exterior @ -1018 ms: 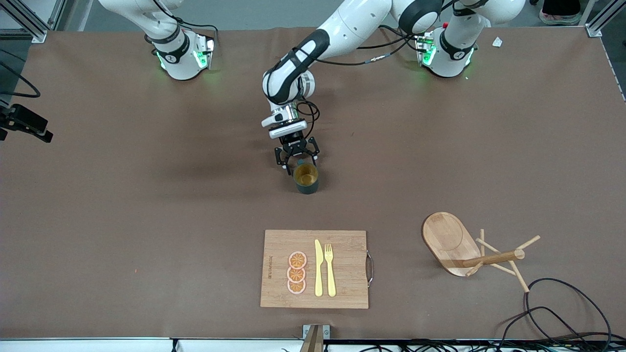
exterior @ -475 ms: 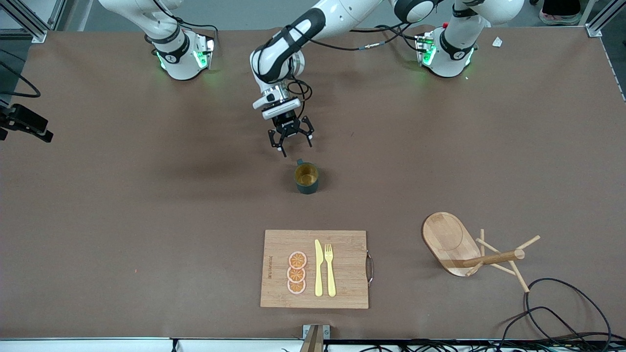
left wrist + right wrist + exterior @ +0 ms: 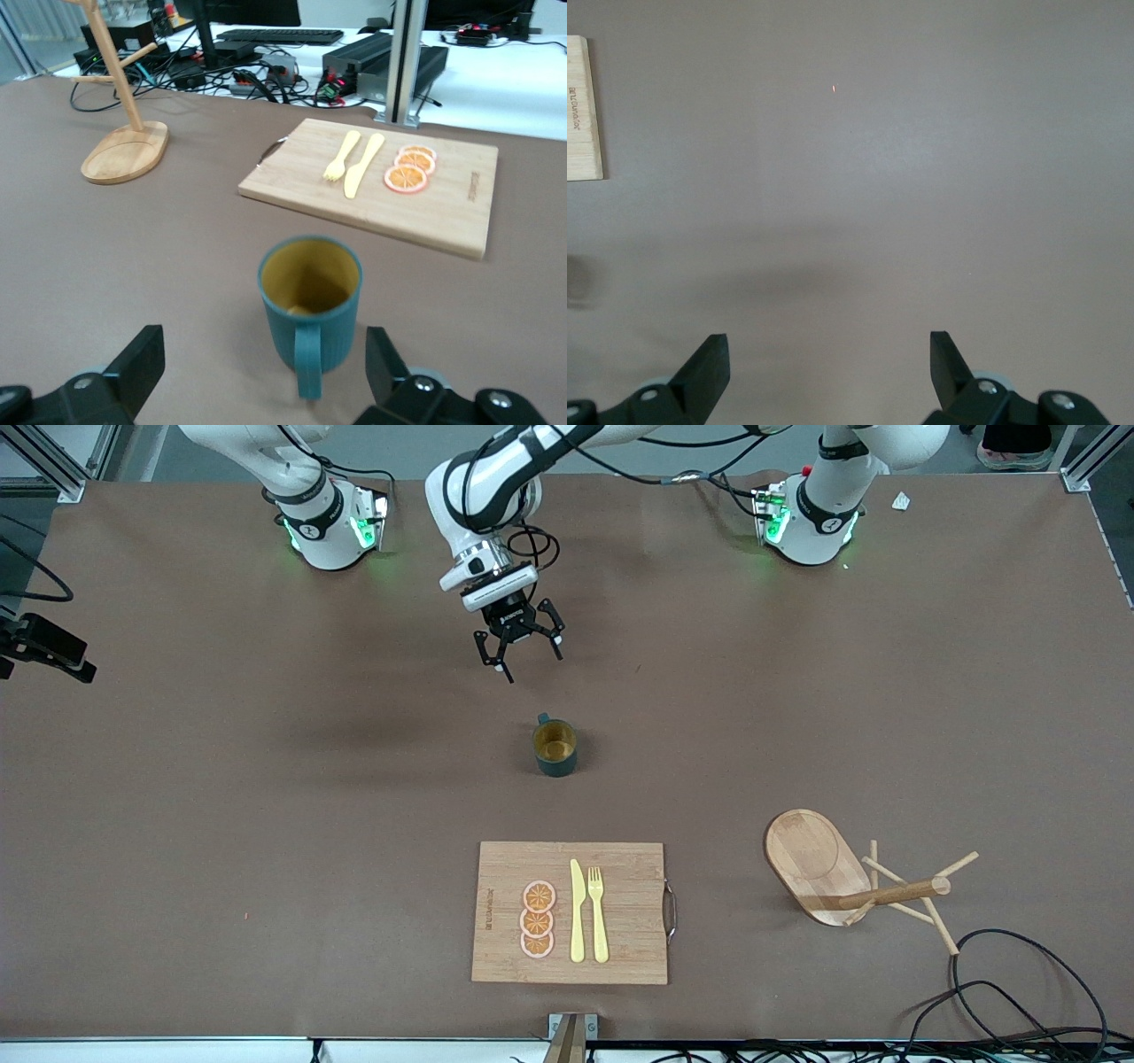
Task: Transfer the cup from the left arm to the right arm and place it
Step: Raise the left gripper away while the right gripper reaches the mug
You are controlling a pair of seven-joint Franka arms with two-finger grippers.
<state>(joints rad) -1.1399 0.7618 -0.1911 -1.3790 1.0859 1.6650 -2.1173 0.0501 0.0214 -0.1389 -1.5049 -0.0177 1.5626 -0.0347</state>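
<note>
Here, the right gripper (image 3: 824,376) waited open over bare table. The small smooth teal-green cup (image 3: 555,747) with its yellowish inside stood upright at mid-table, and the left gripper (image 3: 518,648) hung open, apart from it. A poorly centred approach might catch the handle (image 3: 308,363) and tip the cup.

A wooden cutting board (image 3: 620,912) lies near the front camera on the worktop (image 3: 221,824), carrying a yellow knife (image 3: 577,912), yellow fork (image 3: 599,912) and three orange slices (image 3: 538,919); a wooden mug stand (image 3: 850,881) sits beside it, toward the left arm's end.
</note>
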